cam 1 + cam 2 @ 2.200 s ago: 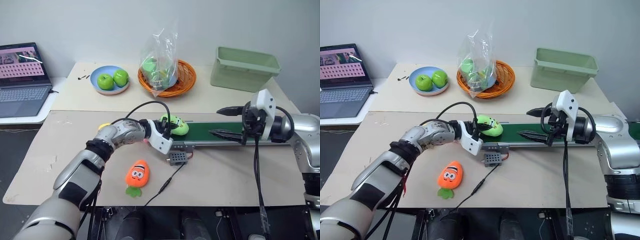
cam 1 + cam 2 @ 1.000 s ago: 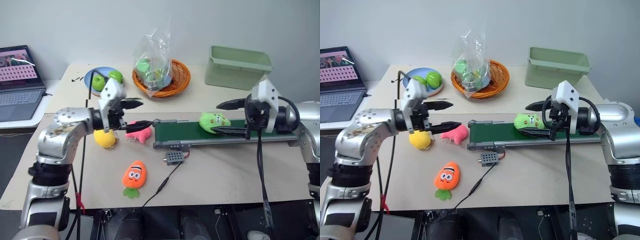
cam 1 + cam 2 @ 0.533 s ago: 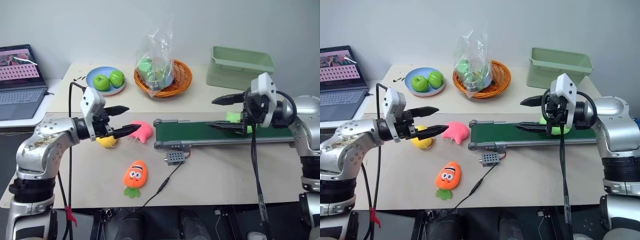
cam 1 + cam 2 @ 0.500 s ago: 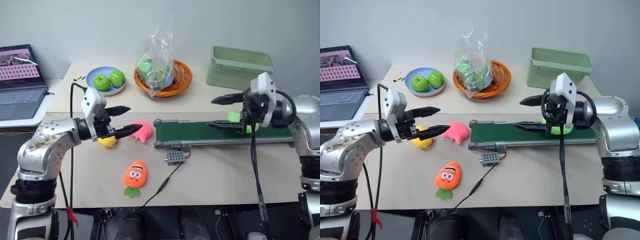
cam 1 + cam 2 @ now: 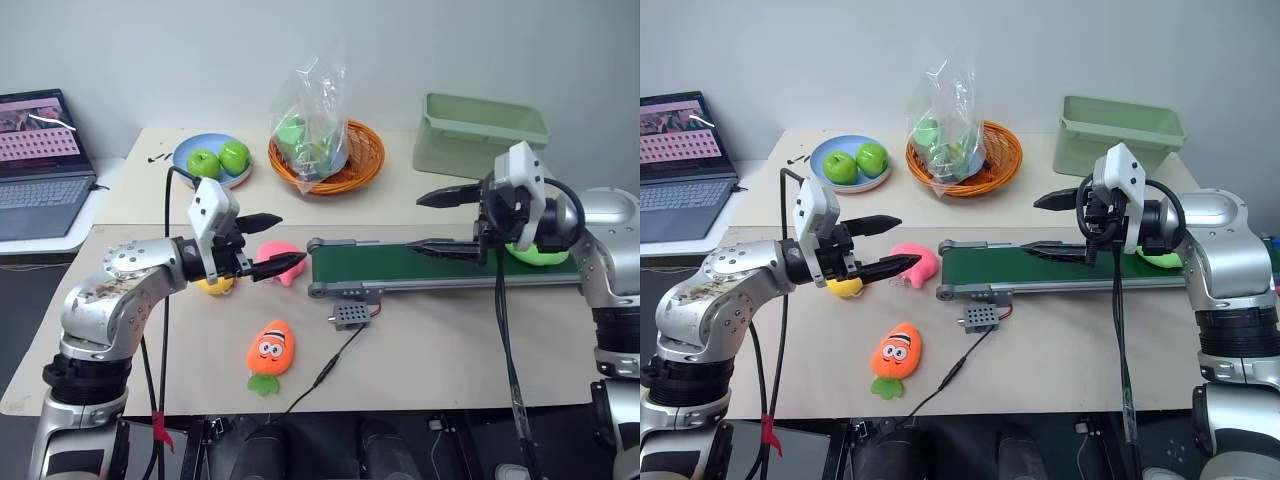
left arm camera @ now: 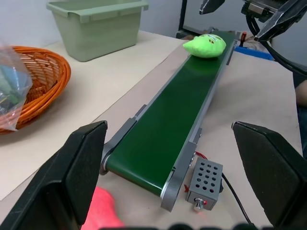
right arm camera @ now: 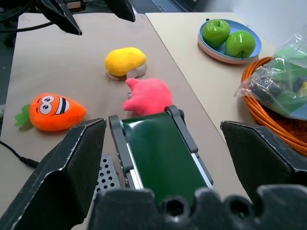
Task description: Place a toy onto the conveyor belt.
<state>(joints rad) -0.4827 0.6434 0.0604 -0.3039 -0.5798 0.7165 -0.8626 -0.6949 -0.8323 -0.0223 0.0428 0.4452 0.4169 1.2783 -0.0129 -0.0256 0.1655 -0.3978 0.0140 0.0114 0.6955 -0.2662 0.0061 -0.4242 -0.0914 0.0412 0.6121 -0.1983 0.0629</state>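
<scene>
1. Head views: the fuzzy lime-green plush toy (image 5: 537,252) is already sitting on the long dark-green conveyor belt (image 5: 400,262), way down at the end by the right arm and partly hidden behind it. The right tool (image 5: 449,220) hangs over the belt with its black fingers spread wide, holding nothing. If that arm dips or swings, I'd guess it could knock the toy off the narrow belt.

2. Left wrist view: the left tool (image 6: 172,187) is wide open and empty, pointing along the belt, with the toy (image 6: 205,46) at the far end. The little grey perforated box (image 6: 204,179) and its wire sit just beside the near roller, so reaching in low might snag them.

3. Right wrist view: the pink plush (image 7: 146,96) sits just past the belt's far end, with the yellow round plush (image 7: 125,62) and orange carrot plush (image 7: 53,111) on the table (image 7: 57,57) nearby. Easy to grab the wrong one.
</scene>
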